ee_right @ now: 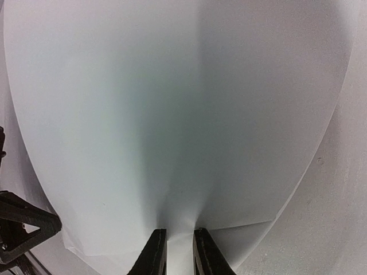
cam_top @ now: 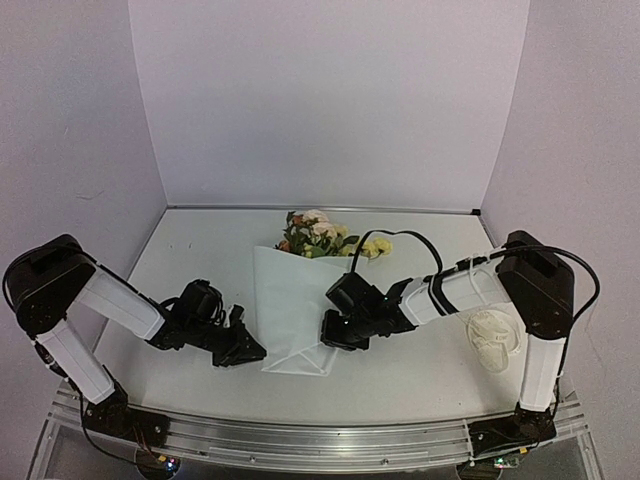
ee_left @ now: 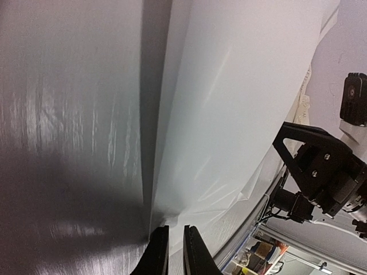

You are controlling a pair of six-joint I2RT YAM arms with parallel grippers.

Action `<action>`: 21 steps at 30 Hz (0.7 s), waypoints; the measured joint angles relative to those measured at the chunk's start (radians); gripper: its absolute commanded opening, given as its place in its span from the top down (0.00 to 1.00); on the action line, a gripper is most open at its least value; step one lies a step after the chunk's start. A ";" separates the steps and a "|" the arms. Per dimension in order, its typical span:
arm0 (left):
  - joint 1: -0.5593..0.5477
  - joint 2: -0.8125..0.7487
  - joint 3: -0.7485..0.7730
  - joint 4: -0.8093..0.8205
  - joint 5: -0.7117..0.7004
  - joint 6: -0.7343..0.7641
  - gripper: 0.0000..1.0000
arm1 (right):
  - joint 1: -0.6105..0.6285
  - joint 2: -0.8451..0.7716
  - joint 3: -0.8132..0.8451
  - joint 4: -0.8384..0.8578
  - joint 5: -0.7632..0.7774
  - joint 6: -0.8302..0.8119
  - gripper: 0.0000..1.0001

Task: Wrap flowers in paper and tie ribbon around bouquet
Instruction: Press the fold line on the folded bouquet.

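Overhead, paper (cam_top: pixel 288 300): white sheet folded over on the table (cam_top: pixel 190 260), slightly narrower at its near end.
flowers (cam_top: pixel 318 232): yellow, pink and orange heads with green leaves, sticking out past the paper's far edge; the stems are hidden by the paper.
ribbon (cam_top: pixel 493 340): loose cream heap well to the right of the paper, apart from it.
left gripper (cam_top: pixel 250 350): at the paper's near left corner.
right gripper (cam_top: pixel 335 335): on the paper's near right edge.
left wrist, fingers (ee_left: pixel 157 252): two dark tips with only a thin slit between them, set at the paper's wrinkled corner; whether that corner is actually pinched cannot be told.
left wrist, paper: a long fold shadow runs along it, away from the tips.
right wrist, fingers (ee_right: pixel 153 252): close together with a strip of the paper caught between them, the sheet puckering in toward the pinch.
right wrist, paper: fills almost the whole view, its curved edge to the right of the tips.
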 measured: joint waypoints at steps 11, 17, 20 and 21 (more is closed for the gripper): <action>0.045 0.048 0.085 0.010 0.013 -0.021 0.88 | 0.000 0.001 0.001 0.000 -0.002 -0.006 0.81; 0.086 0.108 0.149 0.011 0.014 -0.040 0.89 | 0.000 0.001 0.001 0.000 -0.003 -0.008 0.81; 0.107 0.160 0.158 0.028 0.028 -0.058 0.89 | 0.000 0.001 0.001 -0.001 -0.004 -0.008 0.81; 0.114 0.167 0.161 0.037 0.038 -0.066 0.89 | 0.000 0.001 0.001 0.000 -0.004 -0.009 0.81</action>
